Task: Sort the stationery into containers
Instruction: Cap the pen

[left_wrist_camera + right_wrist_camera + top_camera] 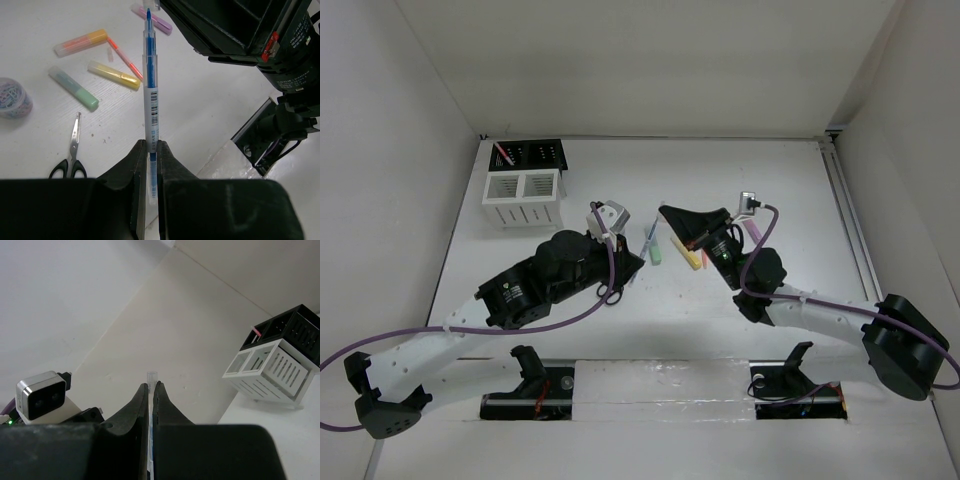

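A blue pen with a clear barrel [150, 90] is gripped at one end. My left gripper [150, 145] is shut on its lower end. My right gripper [151, 385] is shut on its clear cap, which is off the pen. In the top view the two grippers meet mid-table, left [632, 264] and right [665, 212]. On the table below lie an orange marker [80, 42], a yellow marker [114, 75], a green marker [74, 89], an orange-red pen [125, 57], a purple marker [156, 19], black-handled scissors [72, 150] and a small clear tub [14, 97].
The white slatted organizer [523, 200] stands at the far left, with the black mesh holder [532, 153] right behind it. A red pen [504, 155] stands in the mesh holder. Side walls close in the table. A metal rail runs along the right edge [845, 215].
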Motion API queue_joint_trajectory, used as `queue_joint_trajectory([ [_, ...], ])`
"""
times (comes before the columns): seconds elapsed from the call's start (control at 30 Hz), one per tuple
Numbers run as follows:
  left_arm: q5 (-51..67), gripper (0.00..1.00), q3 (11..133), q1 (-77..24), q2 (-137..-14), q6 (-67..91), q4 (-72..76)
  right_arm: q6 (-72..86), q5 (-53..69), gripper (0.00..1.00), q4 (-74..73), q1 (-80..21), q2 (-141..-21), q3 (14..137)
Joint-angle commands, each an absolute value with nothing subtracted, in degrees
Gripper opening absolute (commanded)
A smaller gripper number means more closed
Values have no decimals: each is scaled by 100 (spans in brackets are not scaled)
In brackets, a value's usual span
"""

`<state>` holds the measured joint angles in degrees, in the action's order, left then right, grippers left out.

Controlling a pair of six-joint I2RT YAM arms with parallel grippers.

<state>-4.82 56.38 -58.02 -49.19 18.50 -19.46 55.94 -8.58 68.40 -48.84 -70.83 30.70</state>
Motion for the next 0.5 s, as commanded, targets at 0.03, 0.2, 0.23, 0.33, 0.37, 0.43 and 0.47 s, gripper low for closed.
queue_joint_trajectory([
  [0.03,-598,0,5669,-5792,-4808,1881,-1775,5643,-765,0,7110,-4966,-7075,3182],
  [0.2,-598,0,5669,-5792,-4808,1881,-1775,5643,-660,0,7225,-5071,-7242,3234],
  [0.23,-598,0,5669,-5792,-4808,1933,-1775,5643,-659,0,7225,-5071,-7242,3287],
  [0.33,-659,0,5669,-5792,-4808,1934,-1775,5643,-659,0,7277,-5124,-7347,3287],
  [0.37,-659,0,5669,-5792,-4808,1934,-1775,5643,-659,0,7277,-5124,-7348,3287],
  [0.43,-659,0,5669,-5792,-4808,1986,-1775,5643,-659,0,7330,-5177,-7409,3287],
  [0.47,-659,0,5721,-5792,-4808,1986,-1775,5643,-659,0,7330,-5177,-7409,3287],
])
